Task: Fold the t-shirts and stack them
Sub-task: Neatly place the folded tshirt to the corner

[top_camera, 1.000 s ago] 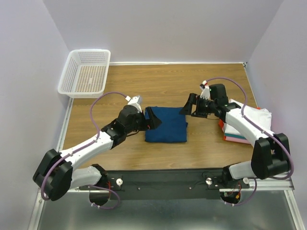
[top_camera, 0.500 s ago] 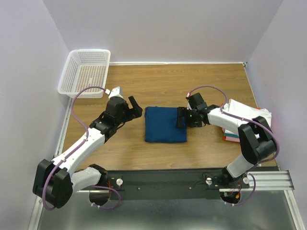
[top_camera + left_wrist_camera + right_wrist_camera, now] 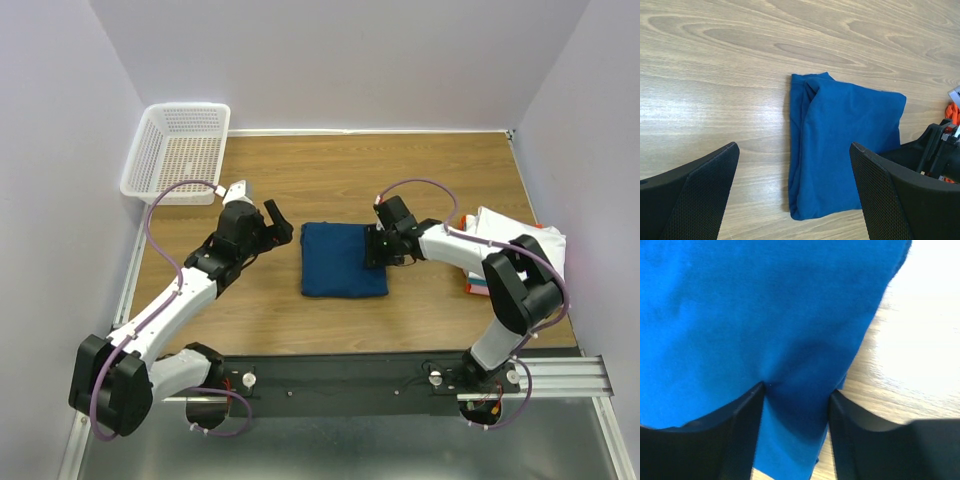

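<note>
The dark blue tee (image 3: 345, 258) lies folded into a rectangle at the table's middle; no print shows. My right gripper (image 3: 375, 247) is down on its right edge, jaws partly open, with blue cloth (image 3: 765, 305) bunched between the fingertips (image 3: 752, 405). My left gripper (image 3: 277, 222) is open and empty, just left of the tee and clear of it; its view shows the tee (image 3: 845, 145) ahead between the jaws. A stack of folded tees (image 3: 520, 238), white on top with orange-red and pink edges, lies at the right under my right arm.
A white mesh basket (image 3: 180, 150) stands at the back left corner. The right arm's black gripper and a bit of orange cloth (image 3: 952, 109) show at the right edge of the left wrist view. Walls close the table on three sides.
My left gripper drew back to the left, open. My right gripper came down from above onto the tee's right edge and slid slightly left.
</note>
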Tool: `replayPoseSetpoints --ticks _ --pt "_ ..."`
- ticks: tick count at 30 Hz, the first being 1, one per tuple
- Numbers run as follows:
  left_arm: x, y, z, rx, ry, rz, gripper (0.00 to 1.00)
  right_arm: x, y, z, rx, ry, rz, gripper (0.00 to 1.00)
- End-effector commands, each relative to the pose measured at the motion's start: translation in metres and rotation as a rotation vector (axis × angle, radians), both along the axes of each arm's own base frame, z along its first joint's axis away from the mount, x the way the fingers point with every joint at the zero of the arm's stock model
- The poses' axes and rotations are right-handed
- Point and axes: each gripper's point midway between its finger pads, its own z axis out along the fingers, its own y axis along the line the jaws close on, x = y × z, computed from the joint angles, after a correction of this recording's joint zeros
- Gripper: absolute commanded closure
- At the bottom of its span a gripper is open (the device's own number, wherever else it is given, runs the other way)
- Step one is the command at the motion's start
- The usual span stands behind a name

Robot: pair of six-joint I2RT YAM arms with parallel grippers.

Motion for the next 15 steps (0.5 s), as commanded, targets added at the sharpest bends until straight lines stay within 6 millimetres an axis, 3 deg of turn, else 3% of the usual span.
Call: replayPoseSetpoints --ticks 1,5,8,13,15 --pt "-0.002 0.011 -0.014 0.041 0.028 0.018 0.02 -0.009 0.000 -0.021 -0.065 0.036 -0.001 0.45" --pt "-0.003 0.017 -0.018 0.050 0.040 0.027 0.02 -0.011 -0.005 -0.032 -0.136 0.027 -0.012 0.68" --pt "-0.004 0.019 -0.018 0.047 0.038 0.033 0.02 -0.005 -0.018 -0.034 -0.206 -0.011 -0.034 0.79" --pt "-0.002 0.021 -0.017 0.046 0.036 0.035 0.02 0.008 -0.030 -0.013 -0.266 -0.108 -0.018 0.90" --pt "-0.001 0.021 -0.015 0.044 0.030 0.037 0.02 0.017 -0.044 -0.002 -0.332 -0.166 -0.041 0.93"
